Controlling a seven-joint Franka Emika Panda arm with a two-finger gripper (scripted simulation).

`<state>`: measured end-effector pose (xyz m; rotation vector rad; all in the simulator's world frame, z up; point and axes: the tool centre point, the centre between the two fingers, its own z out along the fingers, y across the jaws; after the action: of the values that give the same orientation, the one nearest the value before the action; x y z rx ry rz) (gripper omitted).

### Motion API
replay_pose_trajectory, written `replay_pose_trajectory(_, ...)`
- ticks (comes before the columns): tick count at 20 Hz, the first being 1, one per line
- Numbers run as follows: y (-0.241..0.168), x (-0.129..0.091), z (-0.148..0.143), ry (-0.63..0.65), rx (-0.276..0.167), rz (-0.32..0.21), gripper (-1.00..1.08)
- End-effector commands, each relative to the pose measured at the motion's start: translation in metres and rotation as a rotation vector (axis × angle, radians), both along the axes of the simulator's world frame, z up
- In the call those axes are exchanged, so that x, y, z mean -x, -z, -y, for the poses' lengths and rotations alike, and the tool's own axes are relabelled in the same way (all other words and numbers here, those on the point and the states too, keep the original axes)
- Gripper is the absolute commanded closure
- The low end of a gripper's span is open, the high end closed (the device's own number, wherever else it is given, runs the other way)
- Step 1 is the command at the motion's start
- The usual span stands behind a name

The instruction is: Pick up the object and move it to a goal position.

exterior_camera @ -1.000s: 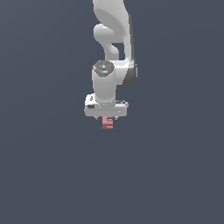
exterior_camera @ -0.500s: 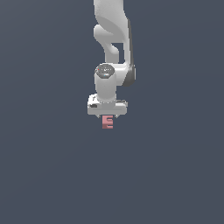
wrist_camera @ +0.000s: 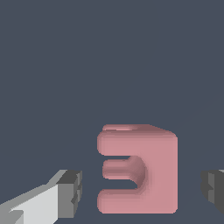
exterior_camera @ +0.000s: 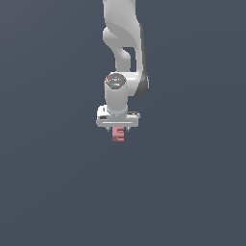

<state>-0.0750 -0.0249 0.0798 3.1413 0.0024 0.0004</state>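
Pink E-block point(wrist_camera: 138, 169): sits between the fingers point(wrist_camera: 70, 194) of the pincer point(wrist_camera: 142, 190), untouched on either side. Pincer apart. Exterior view: directly beneath the white head, prongs toward that view's right.

One pink E-shaped block point(wrist_camera: 148, 170), one arm point(exterior_camera: 122, 43), and seemingly two grey-tipped fingers point(wrist_camera: 70, 193).

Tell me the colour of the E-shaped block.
Matte pink-red block; the wrist view shows it best.
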Motion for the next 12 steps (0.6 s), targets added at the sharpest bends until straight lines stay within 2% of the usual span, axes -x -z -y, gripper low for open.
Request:
replay_pose_trajectory(1,0.011,0.001,0.000,0.000,0.000,-0.001,-0.92)
replay_pose_trajectory(11,0.040,0.001,0.000,0.000,0.000,0.000,-0.92)
replay_pose_trajectory(12,0.040,0.001,0.000,0.000,0.000,0.000,1.08)
